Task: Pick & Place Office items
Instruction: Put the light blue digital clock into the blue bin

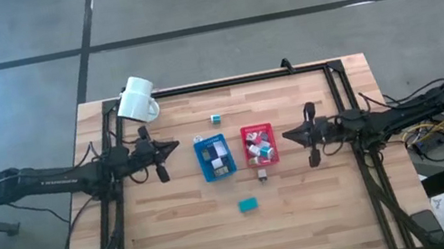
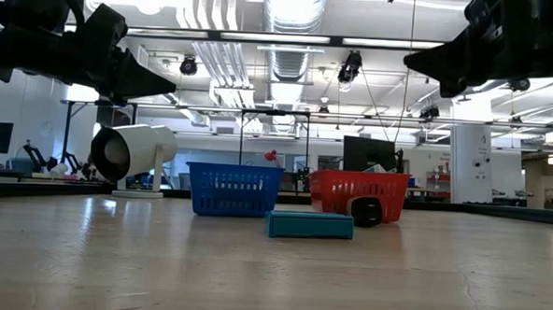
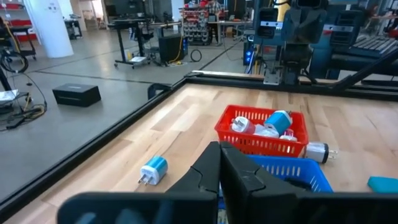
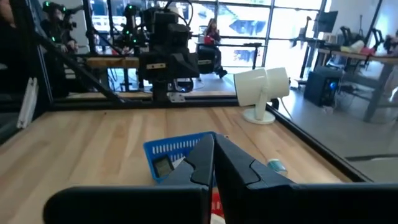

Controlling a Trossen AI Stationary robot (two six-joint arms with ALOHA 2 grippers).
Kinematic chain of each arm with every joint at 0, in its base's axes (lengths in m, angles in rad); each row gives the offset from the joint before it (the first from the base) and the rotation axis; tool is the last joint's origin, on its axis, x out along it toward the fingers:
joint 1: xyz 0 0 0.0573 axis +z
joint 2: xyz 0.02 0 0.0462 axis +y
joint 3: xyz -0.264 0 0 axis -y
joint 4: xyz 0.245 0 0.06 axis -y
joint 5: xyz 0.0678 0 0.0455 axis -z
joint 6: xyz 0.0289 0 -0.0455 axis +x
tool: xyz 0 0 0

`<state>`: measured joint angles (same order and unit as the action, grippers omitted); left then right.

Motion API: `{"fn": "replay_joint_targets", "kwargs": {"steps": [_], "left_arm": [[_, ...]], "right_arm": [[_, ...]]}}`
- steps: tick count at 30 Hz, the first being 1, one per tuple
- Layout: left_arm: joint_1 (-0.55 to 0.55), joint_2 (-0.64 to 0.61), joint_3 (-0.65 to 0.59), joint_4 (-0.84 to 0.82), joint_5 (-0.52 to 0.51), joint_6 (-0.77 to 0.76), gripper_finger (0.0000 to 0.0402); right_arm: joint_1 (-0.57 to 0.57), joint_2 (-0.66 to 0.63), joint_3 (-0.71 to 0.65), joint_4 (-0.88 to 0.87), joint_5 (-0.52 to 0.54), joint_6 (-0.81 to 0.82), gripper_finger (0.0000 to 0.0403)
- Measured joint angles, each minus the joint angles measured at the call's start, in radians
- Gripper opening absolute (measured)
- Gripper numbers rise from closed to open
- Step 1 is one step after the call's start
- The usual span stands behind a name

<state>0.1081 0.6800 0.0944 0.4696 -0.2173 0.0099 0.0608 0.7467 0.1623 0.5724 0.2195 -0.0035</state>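
Teal block (image 1: 248, 204) lying loose near trays; blue tray (image 1: 214, 157), red tray (image 1: 259, 145) partly filled; left gripper (image 1: 162, 161), right gripper (image 1: 298, 137) hovering pressed together, holding nothing.

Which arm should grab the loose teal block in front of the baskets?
Close call; right, probably. The teal block lies nearer the right gripper. Both grippers are shut and empty.

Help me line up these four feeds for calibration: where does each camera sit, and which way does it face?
High: overhead, straight down; both arms, left gripper, right gripper.
Low: tabletop height, level across; blue tray, red tray, teal block; arms overhead.
Left wrist: on the left arm, facing the right arm; own shut fingers.
Right wrist: on the right arm, facing the left arm and white lamp; own shut fingers.
Shared: both trays show in all views.
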Motion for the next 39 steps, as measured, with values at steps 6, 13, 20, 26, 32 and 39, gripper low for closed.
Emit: {"fn": "replay_joint_targets", "kwargs": {"steps": [6, 13, 20, 26, 32, 39], "left_arm": [[0.000, 0.000, 0.001, 0.004, -0.008, 0.046, 0.0015], [0.000, 0.000, 0.002, 0.031, -0.009, 0.042, 0.0016], [0.000, 0.000, 0.002, 0.031, -0.009, 0.024, 0.0016], [0.000, 0.006, 0.001, 0.031, -0.009, 0.024, 0.0016], [0.000, 0.016, 0.001, 0.030, -0.009, 0.012, 0.0016], [0.000, 0.019, 0.000, 0.030, -0.009, 0.009, 0.0016]], "right_arm": [[0.000, 0.002, 0.001, 0.002, 0.000, -0.056, 0.0008], [0.000, 0.002, 0.001, 0.002, 0.000, -0.057, 0.0008], [0.000, 0.002, 0.002, 0.002, -0.007, -0.049, 0.0008], [0.000, 0.010, 0.002, 0.003, -0.007, -0.056, 0.0008], [0.000, 0.021, 0.002, 0.011, -0.008, -0.056, 0.0008], [0.000, 0.022, 0.002, 0.018, -0.008, -0.057, 0.0008]]}}
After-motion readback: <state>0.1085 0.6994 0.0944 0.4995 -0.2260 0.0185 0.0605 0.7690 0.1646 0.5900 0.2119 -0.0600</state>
